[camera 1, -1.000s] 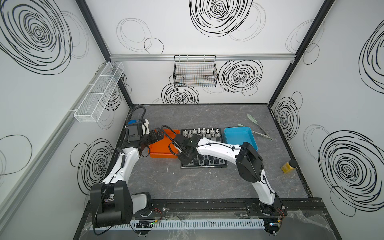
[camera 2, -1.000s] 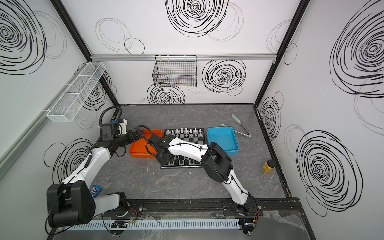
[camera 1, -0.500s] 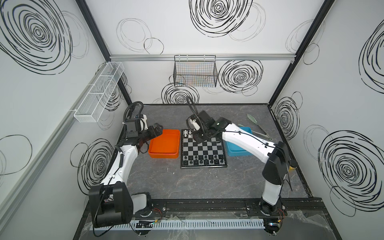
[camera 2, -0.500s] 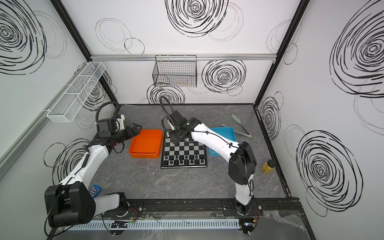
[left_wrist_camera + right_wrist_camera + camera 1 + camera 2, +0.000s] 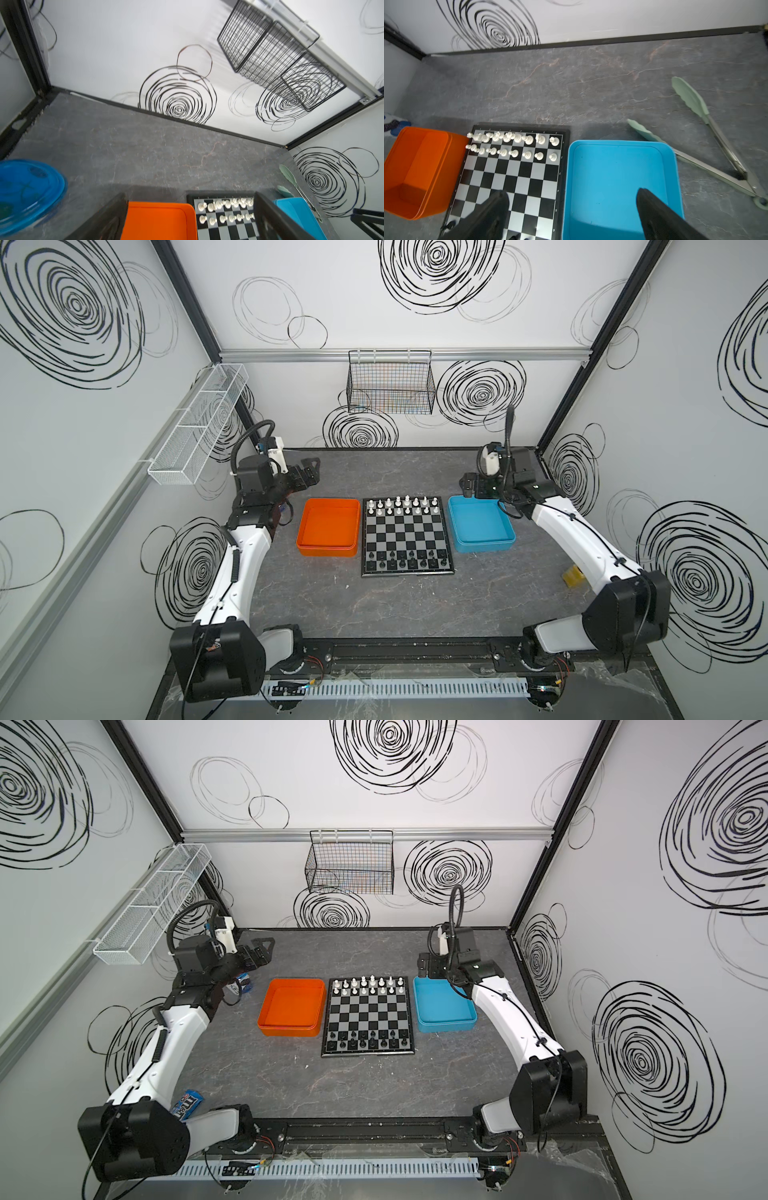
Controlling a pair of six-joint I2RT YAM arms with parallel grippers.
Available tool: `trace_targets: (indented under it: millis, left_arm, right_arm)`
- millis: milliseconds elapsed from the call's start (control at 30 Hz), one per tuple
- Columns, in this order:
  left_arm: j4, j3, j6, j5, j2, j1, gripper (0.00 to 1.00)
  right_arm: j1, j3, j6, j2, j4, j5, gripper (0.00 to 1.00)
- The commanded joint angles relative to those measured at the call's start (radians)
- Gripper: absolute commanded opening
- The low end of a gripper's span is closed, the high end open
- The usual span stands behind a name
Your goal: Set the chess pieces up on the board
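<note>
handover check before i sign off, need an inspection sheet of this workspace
surface: grey table, no spills seen
job's things: board between orange tray and blue tray, both empty; white pieces in two far rows, black pieces in two near rows
clutter: tongs beside blue tray; yellow item at right edge; candy packet at front left
grippers: left gripper and right gripper open, empty, away from board
cables: left loop and right loop over the wrists, clear of board
surroundings: wire basket on back wall, mesh shelf on left wall
</note>
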Motion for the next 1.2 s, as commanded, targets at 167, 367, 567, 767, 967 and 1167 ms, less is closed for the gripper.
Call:
trace_targets:
  millis: [167,367,567,767,967,1167]
  left_arm:
    - [0.22,-0.123,0.051,0.038,-0.007,0.017,0.97]
    - [0.174,-0.154,0.187,-0.033,-0.026,0.005,0.97]
    - [0.148,-0.219,0.3,-0.124,-0.044,-0.06,0.97]
    - [0.214,-0.309,0.314,-0.198,-0.07,-0.121,0.97]
    - [0.38,-0.449,0.295,-0.229,-0.115,-0.164,0.97]
    - [0.7,-0.681,0.334,-0.374,-0.213,-0.2,0.97]
  right_arm:
    - [-0.121,-0.128,0.044,-0.132,0.212,0.044,1.0]
    - [-0.134,-0.157,0.012,-0.191,0.249,0.119,1.0]
    - [-0.134,-0.161,0.016,-0.218,0.286,0.231,1.0]
    - [-0.135,-0.31,0.011,-0.304,0.601,0.242,1.0]
    - [-0.141,-0.578,-0.12,-0.355,0.878,0.339,1.0]
    - [-0.165,-0.726,-0.198,-0.383,0.97,0.388,1.0]
